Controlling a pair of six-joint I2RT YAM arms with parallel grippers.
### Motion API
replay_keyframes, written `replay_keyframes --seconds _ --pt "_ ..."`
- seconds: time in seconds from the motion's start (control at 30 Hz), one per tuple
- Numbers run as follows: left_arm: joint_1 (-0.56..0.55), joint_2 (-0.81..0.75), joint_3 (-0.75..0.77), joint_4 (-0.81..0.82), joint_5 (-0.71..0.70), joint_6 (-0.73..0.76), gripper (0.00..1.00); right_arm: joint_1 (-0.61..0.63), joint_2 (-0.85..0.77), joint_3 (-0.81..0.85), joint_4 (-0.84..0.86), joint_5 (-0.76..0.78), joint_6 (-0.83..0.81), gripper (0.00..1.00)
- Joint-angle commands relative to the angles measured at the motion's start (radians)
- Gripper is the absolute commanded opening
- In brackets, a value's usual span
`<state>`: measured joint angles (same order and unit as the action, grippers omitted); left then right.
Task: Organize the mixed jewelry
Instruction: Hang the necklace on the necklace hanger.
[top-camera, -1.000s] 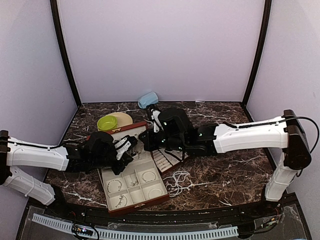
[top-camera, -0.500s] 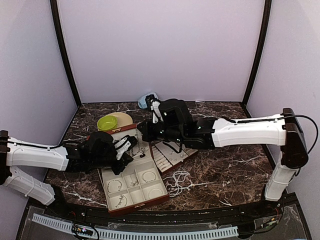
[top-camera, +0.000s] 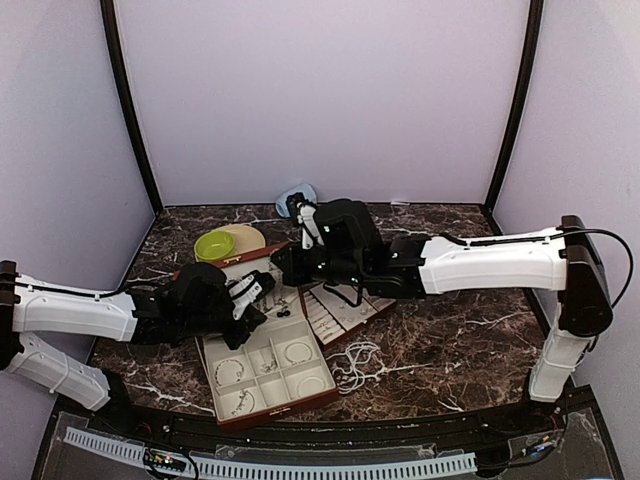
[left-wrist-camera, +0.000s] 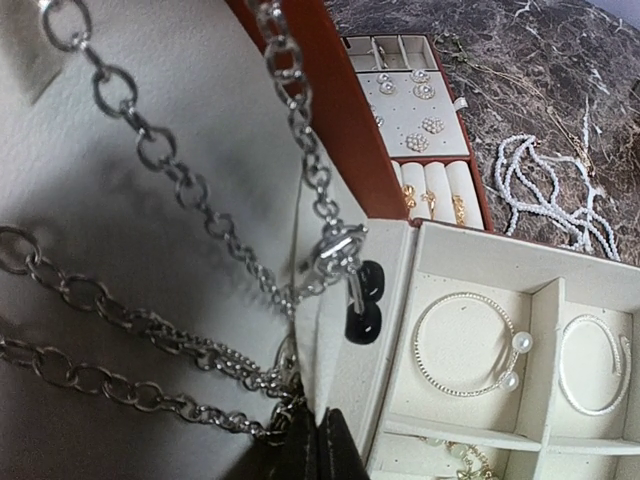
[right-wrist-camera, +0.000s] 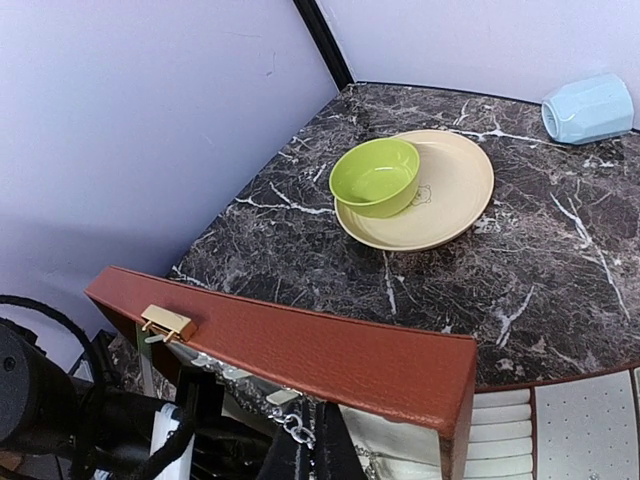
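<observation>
The left hand (left-wrist-camera: 320, 450) is pinched together on the edge of the lid's cream fabric pocket. A silver link chain's strands run up across the cream lining of the raised lid of the case (right-wrist-camera: 330, 355). The right hand (right-wrist-camera: 315, 455) reaches over the lid's top edge, fingers together at a chain link. Thin bangles (left-wrist-camera: 465, 345) lie in separate tray compartments. Pearl-like bead strands (left-wrist-camera: 545, 195) lie loose on the dark marble surface (top-camera: 450, 340), just beside the case.
</observation>
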<state>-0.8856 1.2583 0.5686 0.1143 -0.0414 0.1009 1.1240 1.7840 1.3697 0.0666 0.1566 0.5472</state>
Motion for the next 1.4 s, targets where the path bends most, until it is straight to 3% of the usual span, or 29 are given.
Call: replay_keyframes --seconds 0.0,0.47,0.63,0.87,1.2,1.37 --pt "-0.004 -0.024 0.029 0.092 0.033 0.034 0.0 -0.013 -0.021 0.062 0.07 -0.012 -0.01 0.0" --pt "-0.004 -0.008 0.037 0.084 0.035 0.084 0.0 -0.024 0.015 0.088 0.108 -0.068 -0.007 0.0" --pt "-0.004 -0.005 0.048 0.068 0.015 0.092 0.08 -0.025 0.017 0.053 0.128 -0.076 0.004 0.0" --pt "-0.004 -0.005 0.059 0.019 -0.017 0.087 0.26 -0.024 0.012 0.016 0.16 -0.095 0.017 0.0" --pt "-0.005 -0.015 0.071 -0.027 -0.108 0.071 0.29 -0.024 0.006 -0.025 0.202 -0.114 0.018 0.0" --pt "-0.006 -0.075 0.081 -0.031 -0.103 0.059 0.37 -0.025 0.0 -0.029 0.205 -0.116 0.018 0.0"
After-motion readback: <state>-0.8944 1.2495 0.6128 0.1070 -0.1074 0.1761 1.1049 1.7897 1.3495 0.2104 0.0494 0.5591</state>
